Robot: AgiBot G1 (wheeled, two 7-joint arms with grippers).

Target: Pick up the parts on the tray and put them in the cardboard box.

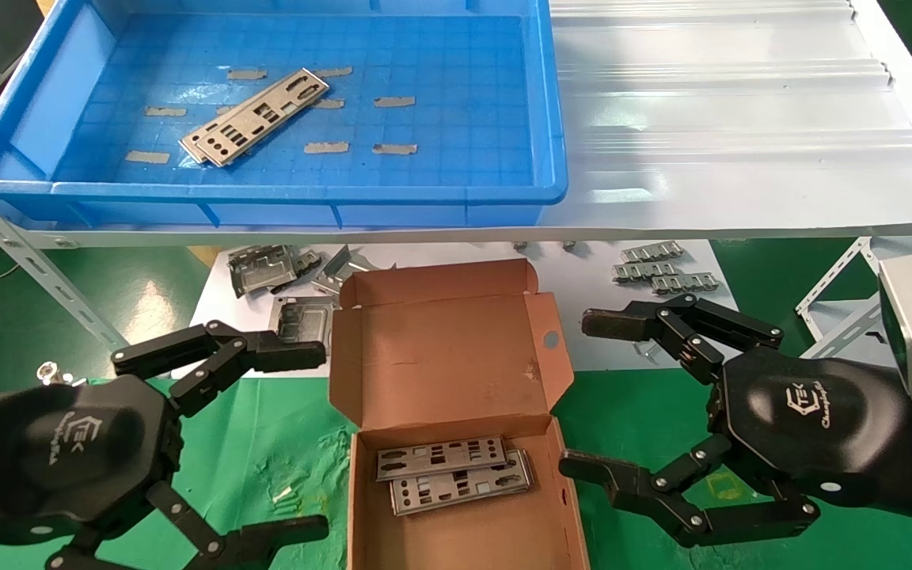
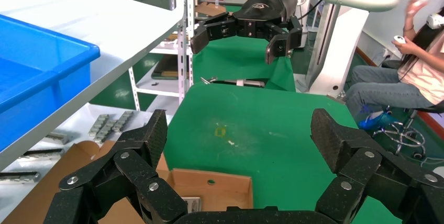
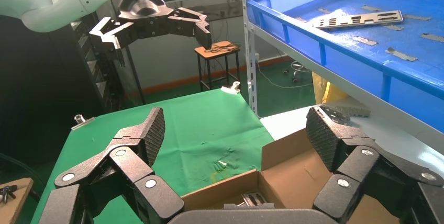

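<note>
Silver punched metal parts [image 1: 256, 118] lie stacked at an angle on the floor of the blue tray [image 1: 282, 194] on the white shelf; they also show in the right wrist view as parts [image 3: 360, 19]. The open cardboard box [image 1: 456, 372] sits on the green cloth between my arms, with two parts [image 1: 456, 471] inside. My left gripper [image 1: 298, 439] hangs open and empty to the left of the box. On the box's other side my right gripper [image 1: 590, 396] is likewise open and empty. Both hover above the cloth, apart from the box.
Grey folded brackets [image 1: 266, 269] and toothed strips [image 1: 666, 273] lie on a white sheet [image 1: 583, 277] behind the box, under the shelf. A white ribbed panel [image 1: 741, 119] fills the shelf right of the tray. Slotted metal shelf struts [image 1: 36, 261] stand at both sides.
</note>
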